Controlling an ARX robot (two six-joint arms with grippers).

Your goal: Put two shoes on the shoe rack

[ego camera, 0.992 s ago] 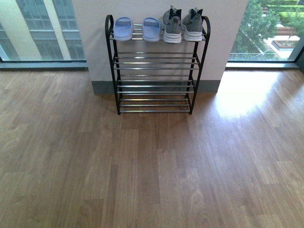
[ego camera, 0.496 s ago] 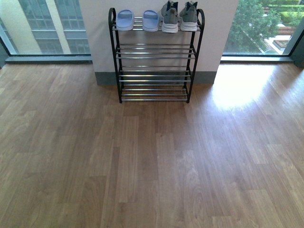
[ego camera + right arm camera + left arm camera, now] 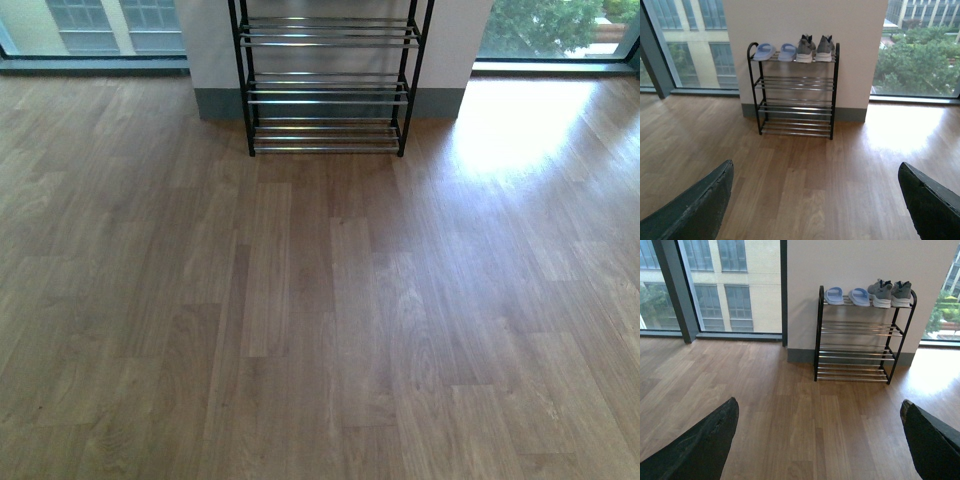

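Shoe rack (image 3: 795, 90) stands against white wall (image 3: 840, 30), on wood floor (image 3: 805, 190). Top shelf: two shoes (image 3: 814, 48) beside blue slippers (image 3: 774, 51). Right gripper (image 3: 812, 210) fingers (image 3: 695, 207) spread wide, empty.

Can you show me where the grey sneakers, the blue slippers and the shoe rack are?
grey sneakers (image 3: 814, 49), right wrist view, on the heels.
blue slippers (image 3: 774, 51), right wrist view, between the pair's toes.
shoe rack (image 3: 795, 82), right wrist view, on the second shelf's bars.

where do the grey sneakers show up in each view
Front view: not in it; the shoe rack is cut off above its lower shelves.
Left wrist view: grey sneakers on the rack's top shelf, beside the blue slippers.
Right wrist view: sneakers on the top shelf.
Shared landmark: the rack.
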